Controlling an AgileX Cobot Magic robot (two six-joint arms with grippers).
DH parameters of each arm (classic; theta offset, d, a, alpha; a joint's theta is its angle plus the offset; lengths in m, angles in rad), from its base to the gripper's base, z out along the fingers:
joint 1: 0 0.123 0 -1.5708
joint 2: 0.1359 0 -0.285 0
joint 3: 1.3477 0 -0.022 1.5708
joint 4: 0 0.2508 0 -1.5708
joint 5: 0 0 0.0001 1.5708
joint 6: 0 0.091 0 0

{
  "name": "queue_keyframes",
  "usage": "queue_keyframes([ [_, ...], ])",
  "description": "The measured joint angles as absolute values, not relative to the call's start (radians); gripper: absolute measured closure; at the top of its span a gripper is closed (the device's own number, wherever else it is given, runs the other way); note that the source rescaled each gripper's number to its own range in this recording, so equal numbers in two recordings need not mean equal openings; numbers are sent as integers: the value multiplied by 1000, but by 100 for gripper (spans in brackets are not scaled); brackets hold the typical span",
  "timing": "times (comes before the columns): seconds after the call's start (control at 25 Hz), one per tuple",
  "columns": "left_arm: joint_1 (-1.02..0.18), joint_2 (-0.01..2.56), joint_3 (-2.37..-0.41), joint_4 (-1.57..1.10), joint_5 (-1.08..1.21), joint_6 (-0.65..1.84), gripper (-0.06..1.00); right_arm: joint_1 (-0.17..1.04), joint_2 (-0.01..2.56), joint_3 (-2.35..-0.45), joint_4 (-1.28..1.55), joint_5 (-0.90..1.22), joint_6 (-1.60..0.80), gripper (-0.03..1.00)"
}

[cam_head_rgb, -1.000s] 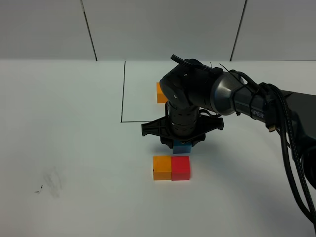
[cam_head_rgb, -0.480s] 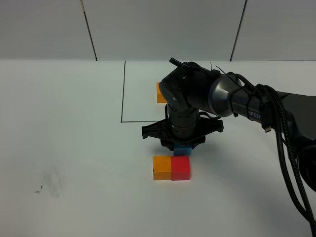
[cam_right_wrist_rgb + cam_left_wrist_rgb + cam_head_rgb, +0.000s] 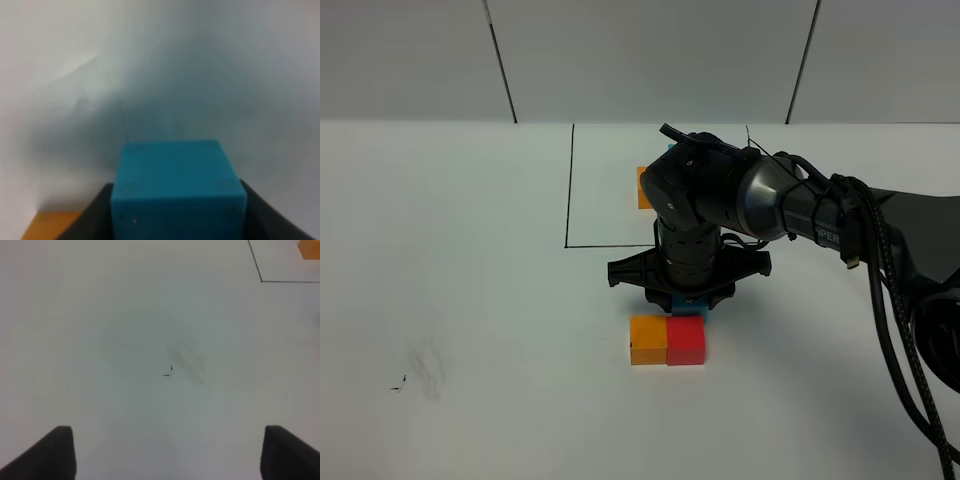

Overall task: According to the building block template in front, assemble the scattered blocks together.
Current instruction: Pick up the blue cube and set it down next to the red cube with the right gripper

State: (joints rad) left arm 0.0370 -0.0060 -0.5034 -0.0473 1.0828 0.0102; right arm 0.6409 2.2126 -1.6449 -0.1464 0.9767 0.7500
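Observation:
My right gripper [image 3: 688,296] points straight down, shut on the light blue cube [image 3: 687,302]. This cube hangs just behind the red cube [image 3: 686,340], and whether they touch I cannot tell. The orange cube [image 3: 648,340] sits against the red cube's left side. The light blue cube [image 3: 177,182] fills the right wrist view between two dark fingers [image 3: 95,217], with an orange corner [image 3: 52,226] beside it. The template's black outline [image 3: 568,190] lies behind, its orange cube [image 3: 642,187] partly hidden by the arm. My left gripper [image 3: 172,455] stands open over bare table.
The right arm [image 3: 840,220] and its cables stretch across the right side of the table. A grey smudge [image 3: 425,365] marks the table at the front left. The left wrist view catches the outline corner [image 3: 261,280] and an orange cube [image 3: 310,249].
The right gripper has moved down slightly with the light blue cube, bringing it closer to the red cube. The orange and red cubes have not moved.

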Motion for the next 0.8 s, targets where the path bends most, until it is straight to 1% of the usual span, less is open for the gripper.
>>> queue_keyframes([
  [0.8,37,-6,-503,-47,1083,10,31,641,2255,-1651,-114,961,754,77],
])
